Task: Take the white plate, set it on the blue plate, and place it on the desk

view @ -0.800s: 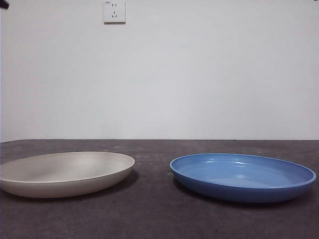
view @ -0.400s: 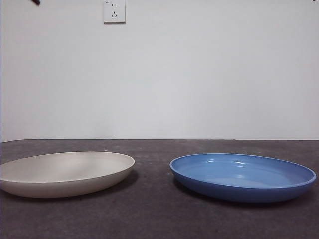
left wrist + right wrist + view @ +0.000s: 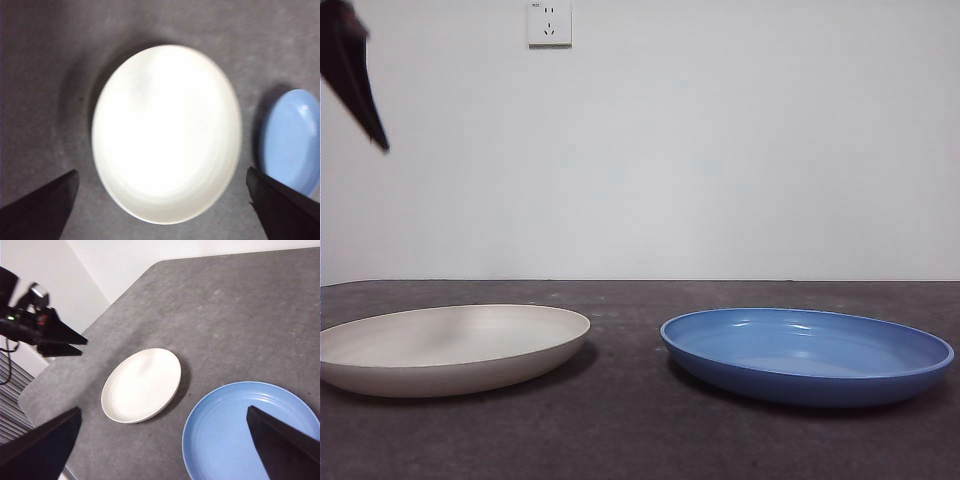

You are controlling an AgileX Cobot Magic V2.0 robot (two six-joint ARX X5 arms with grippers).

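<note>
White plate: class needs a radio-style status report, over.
Left end effector open, high above the white plate, nothing held. Right end effector open above the blue plate. Plates apart on the desk. Nothing in the way.

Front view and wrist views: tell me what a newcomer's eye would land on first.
Two wide plates lie side by side, apart, on the dark grey desk: the white plate and the glossy blue plate. Above the white plate hangs the left gripper, its fingers spread wide and holding nothing; in the front view it shows as a dark tip at the top corner. The right gripper is open above the blue plate.
</note>
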